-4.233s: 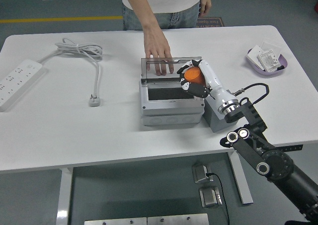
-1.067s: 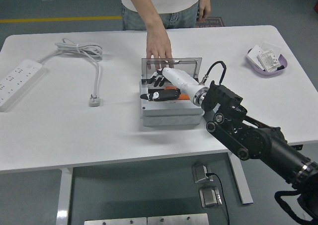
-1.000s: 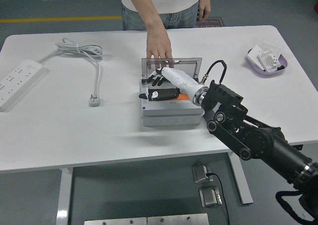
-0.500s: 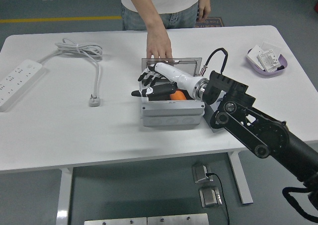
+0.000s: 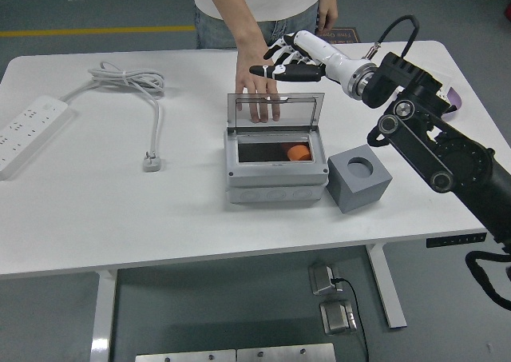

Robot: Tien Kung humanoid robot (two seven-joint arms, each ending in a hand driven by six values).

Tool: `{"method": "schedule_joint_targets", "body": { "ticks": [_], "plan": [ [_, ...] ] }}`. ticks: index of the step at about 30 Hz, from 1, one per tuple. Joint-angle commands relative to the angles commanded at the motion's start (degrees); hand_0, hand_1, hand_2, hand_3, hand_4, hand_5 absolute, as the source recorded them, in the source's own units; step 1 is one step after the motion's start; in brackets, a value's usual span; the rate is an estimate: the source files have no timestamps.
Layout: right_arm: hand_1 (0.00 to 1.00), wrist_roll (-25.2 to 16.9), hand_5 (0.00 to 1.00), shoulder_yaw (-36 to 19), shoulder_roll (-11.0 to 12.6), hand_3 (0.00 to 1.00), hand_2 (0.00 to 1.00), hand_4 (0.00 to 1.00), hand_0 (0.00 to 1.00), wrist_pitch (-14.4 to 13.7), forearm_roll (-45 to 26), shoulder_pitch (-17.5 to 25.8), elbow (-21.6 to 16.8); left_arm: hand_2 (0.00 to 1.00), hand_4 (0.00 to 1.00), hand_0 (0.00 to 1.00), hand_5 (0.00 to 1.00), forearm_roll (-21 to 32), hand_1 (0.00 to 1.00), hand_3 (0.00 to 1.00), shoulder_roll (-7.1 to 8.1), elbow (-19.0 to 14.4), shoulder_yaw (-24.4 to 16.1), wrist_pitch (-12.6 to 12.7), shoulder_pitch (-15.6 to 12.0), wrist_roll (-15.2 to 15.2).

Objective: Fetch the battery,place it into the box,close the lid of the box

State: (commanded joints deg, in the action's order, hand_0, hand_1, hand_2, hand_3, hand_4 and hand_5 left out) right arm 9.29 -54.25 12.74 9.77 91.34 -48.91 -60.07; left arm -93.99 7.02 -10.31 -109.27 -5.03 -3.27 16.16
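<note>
The orange battery [image 5: 297, 152] lies inside the grey box [image 5: 276, 173], at its right end, under the upright clear lid [image 5: 275, 110]. A person's hand [image 5: 257, 91] rests just behind that lid; swinging it shut carelessly, I could knock their fingers. My right hand [image 5: 281, 63] hovers above, fingers spread, holding nothing.

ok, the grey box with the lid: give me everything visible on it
The box is a light grey, plastic-looking rectangular enclosure sitting flat near the table's middle. Its clear, dark-tinted hinged lid stands upright at the far edge, with a person's hand resting behind it. Inside the dark cavity, an orange battery lies at the right. A grey block with a round hole sits just right of it; contact unclear.
</note>
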Motion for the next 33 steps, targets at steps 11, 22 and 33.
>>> {"method": "schedule_joint_targets", "body": {
  "ticks": [11,22,33],
  "plan": [
    [0.689,-2.2,0.764,3.7,-1.1,0.871,0.716,0.998,0.608,-1.8,-1.4,0.5,8.7,0.669,0.742,0.653,0.232,-0.2,0.715,0.663,-0.03,0.0,0.0,-0.1,0.4,-0.1],
    [0.686,-2.0,0.769,5.0,0.1,0.877,0.704,0.998,0.622,-2.7,0.2,2.9,2.6,0.669,0.741,0.653,0.235,0.0,0.714,0.663,-0.21,0.0,0.0,-0.1,0.3,-0.2],
    [0.665,-1.5,0.771,7.1,1.4,0.872,0.687,0.998,0.603,-3.0,0.5,6.0,-2.2,0.668,0.739,0.652,0.238,0.3,0.712,0.663,-0.41,0.0,0.2,-0.1,0.2,-0.5]
  ]
}}
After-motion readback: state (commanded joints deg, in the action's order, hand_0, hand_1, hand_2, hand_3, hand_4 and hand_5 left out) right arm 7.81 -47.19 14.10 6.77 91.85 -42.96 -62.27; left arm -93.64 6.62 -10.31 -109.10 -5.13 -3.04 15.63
